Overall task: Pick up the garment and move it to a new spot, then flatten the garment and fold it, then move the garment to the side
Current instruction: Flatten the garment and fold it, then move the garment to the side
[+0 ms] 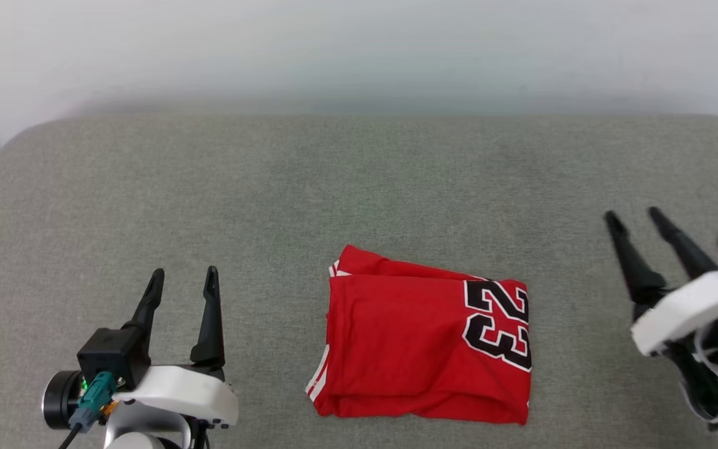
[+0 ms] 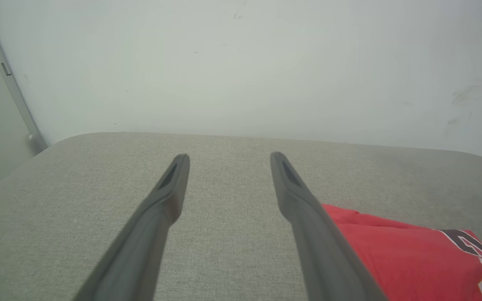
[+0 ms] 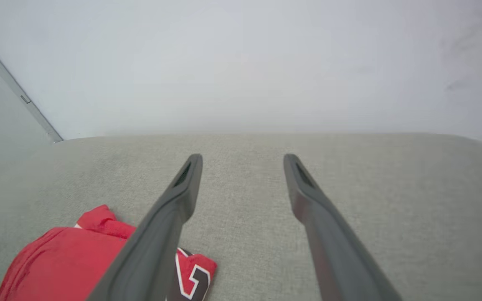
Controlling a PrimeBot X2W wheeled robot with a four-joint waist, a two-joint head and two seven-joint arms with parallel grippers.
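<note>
Pointing away from me at the lower left, my left gripper (image 1: 185, 274) has its two long dark fingers spread apart, holding nothing. Between my arms, on the grey woven cushion surface (image 1: 359, 181), lies the red jersey shirt (image 1: 421, 340), folded into a flat rectangle with its black, white-outlined "23" at the right end. Well apart on its right, my right gripper (image 1: 633, 216) is spread wide too, empty.

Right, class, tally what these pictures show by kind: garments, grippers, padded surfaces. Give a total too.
Garments: 1, the folded red garment
Grippers: 2, the left gripper and the right gripper, both open
Padded surfaces: 1, the grey padded surface
Total: 4
</note>
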